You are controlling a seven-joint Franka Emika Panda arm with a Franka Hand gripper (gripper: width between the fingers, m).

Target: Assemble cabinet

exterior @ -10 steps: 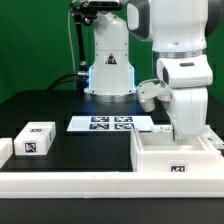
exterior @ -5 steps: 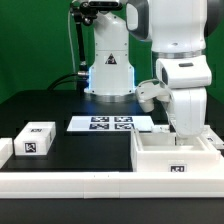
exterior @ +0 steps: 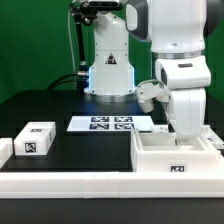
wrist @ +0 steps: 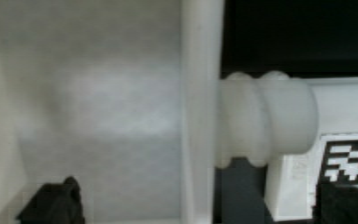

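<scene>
The cabinet body (exterior: pixel 172 157), a large open white box with a tag on its front, stands at the exterior view's right. My gripper (wrist: pixel 206 205) reaches down at its far wall, where the body hides the fingertips in the exterior view. In the wrist view the dark fingertips (wrist: pixel 55 200) stand wide apart on either side of the upright white cabinet wall (wrist: pixel 201 90), and I cannot tell whether they touch it. A ribbed white knob (wrist: pixel 265 115) sticks out of that wall beside a tag (wrist: pixel 346 160). A smaller white drawer block (exterior: pixel 34 138) with a tag lies at the exterior view's left.
The marker board (exterior: pixel 112 123) lies flat behind the middle of the black table. A long low white border rail (exterior: pixel 70 181) runs along the front edge. The robot's base (exterior: pixel 108 62) stands at the back.
</scene>
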